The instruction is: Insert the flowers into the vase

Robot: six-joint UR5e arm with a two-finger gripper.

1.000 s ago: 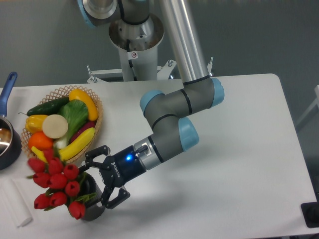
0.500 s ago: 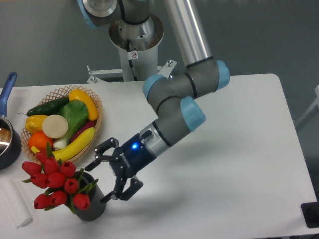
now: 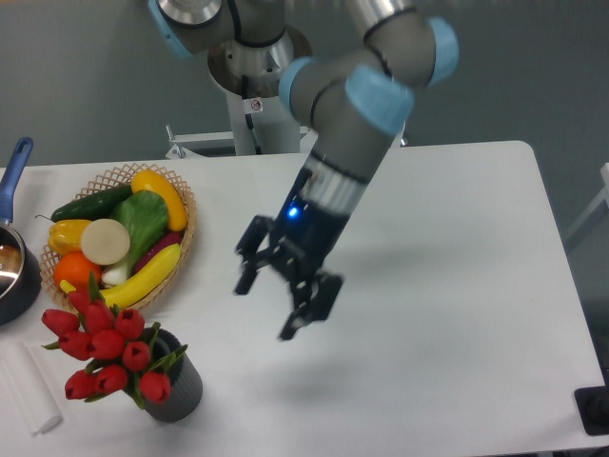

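The red tulip bunch (image 3: 107, 349) is standing in the dark grey ribbed vase (image 3: 177, 388) at the near left of the counter (image 3: 457, 314). The stems are going down into the vase mouth, and the buds and green leaves are spreading over its left rim, since the bunch is wider than the vase. The vase is sitting upright, just in front of the wicker basket of vegetables (image 3: 122, 238).

The gripper (image 3: 285, 286) is hanging above the middle of the counter, well apart from the vase and to its right. Its fingers (image 3: 314, 303) are standing wide open and are holding nothing.

Judged from this layout, the insertion itself is looking complete: the flowers are resting in the vase with nothing supporting them. How deep the stems are seated cannot be told, because the bunch is hiding the mouth. What is remaining appears to be only clearing the arm away. A dark saucepan with a blue handle (image 3: 13, 248) is sitting at the far left edge.
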